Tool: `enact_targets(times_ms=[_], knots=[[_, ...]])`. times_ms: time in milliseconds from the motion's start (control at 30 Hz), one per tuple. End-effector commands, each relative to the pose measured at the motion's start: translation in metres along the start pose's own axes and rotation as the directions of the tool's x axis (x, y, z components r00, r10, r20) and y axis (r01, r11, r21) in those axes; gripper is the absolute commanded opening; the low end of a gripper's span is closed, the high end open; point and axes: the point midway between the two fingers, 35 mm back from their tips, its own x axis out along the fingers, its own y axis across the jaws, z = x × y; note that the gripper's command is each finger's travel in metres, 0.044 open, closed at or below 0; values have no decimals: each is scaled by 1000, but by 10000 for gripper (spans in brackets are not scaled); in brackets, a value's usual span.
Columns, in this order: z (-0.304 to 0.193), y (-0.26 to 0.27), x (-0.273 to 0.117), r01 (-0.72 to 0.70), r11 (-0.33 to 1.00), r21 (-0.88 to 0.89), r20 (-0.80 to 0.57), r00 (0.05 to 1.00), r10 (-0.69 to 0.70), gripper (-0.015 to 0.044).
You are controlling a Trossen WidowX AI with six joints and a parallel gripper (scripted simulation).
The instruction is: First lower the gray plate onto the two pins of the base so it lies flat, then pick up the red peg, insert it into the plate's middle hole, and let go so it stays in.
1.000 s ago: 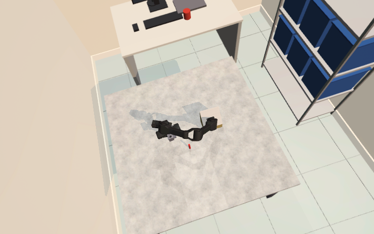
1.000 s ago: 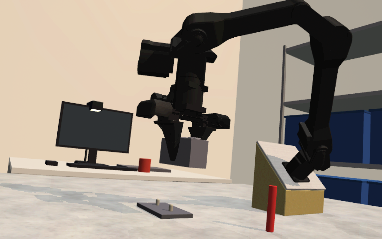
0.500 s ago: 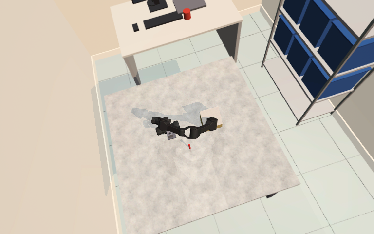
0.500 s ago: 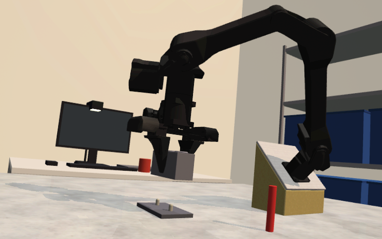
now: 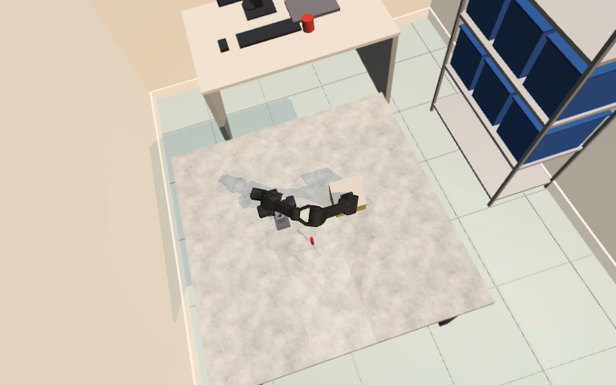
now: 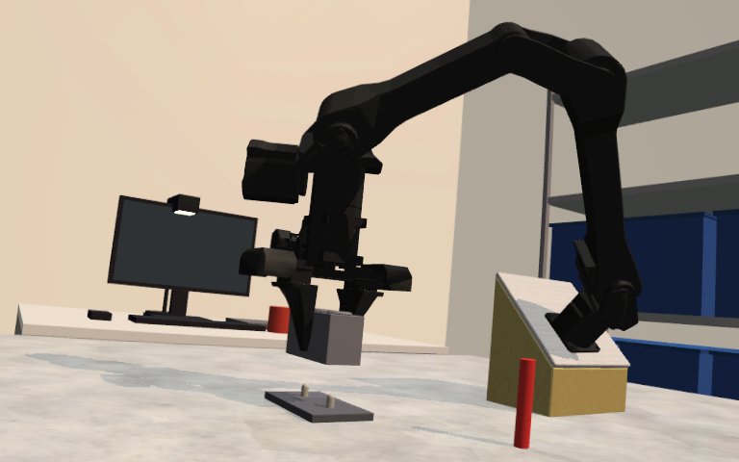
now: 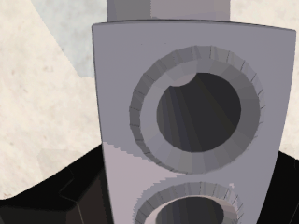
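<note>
My gripper is shut on the gray plate and holds it by its sides, a short way above the base. The dark flat base lies on the table with its two pale pins pointing up, apart from the plate. In the wrist view the plate fills the frame with its round holes showing, and a strip of the base shows past its far edge. The red peg stands upright on the table to the right, apart from both.
The arm is mounted on a tan wedge block behind the peg. A desk with a monitor, a keyboard and a red cylinder stands beyond the table. A shelf with blue bins is at the right.
</note>
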Motion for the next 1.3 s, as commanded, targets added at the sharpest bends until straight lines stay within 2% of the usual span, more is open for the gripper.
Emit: enact_targets(times_ms=[0, 500, 1267], knots=[[1, 0, 1, 1, 1000, 6, 3, 1000, -1, 0], [2, -1, 3, 1, 1000, 6, 3, 1000, -1, 0], [2, -1, 37, 1, 1000, 6, 1, 1000, -1, 0]])
